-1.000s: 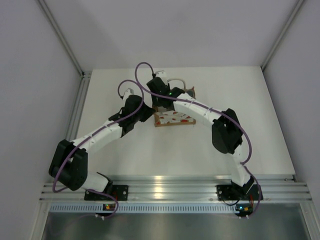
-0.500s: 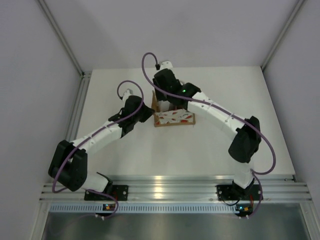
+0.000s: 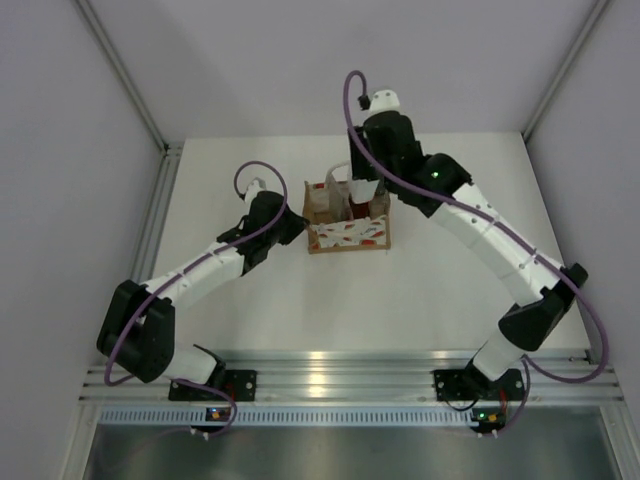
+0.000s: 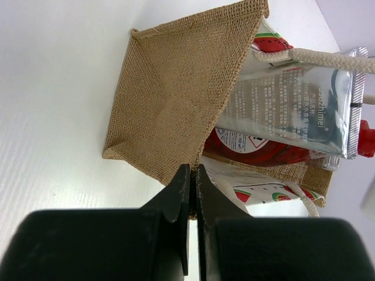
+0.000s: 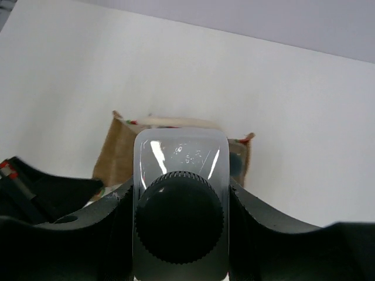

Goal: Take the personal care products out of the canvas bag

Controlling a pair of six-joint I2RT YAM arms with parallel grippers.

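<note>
While the left pincer (image 4: 192,171) rests clenched beside the tan canvas bag (image 4: 170,99), the right pincer (image 5: 179,196) grasps a pale squarish dark-capped bottle (image 5: 179,155) above it.

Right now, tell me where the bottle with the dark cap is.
In the right wrist view the bottle is clamped in the right gripper, above the bag; overhead, it hangs over the bag's far side.

A white table (image 3: 250,320) is lying flat beneath the left gripper (image 4: 192,175) and the right gripper (image 5: 180,205), catching a soft glare behind them. Pale grey walls (image 3: 60,150) are rising to either side and beyond the grippers, with metal strips (image 3: 120,70) running down the corners. A ribbed aluminium rail (image 3: 340,385) is spanning the table's near edge in front of both, shining brightly.
</note>
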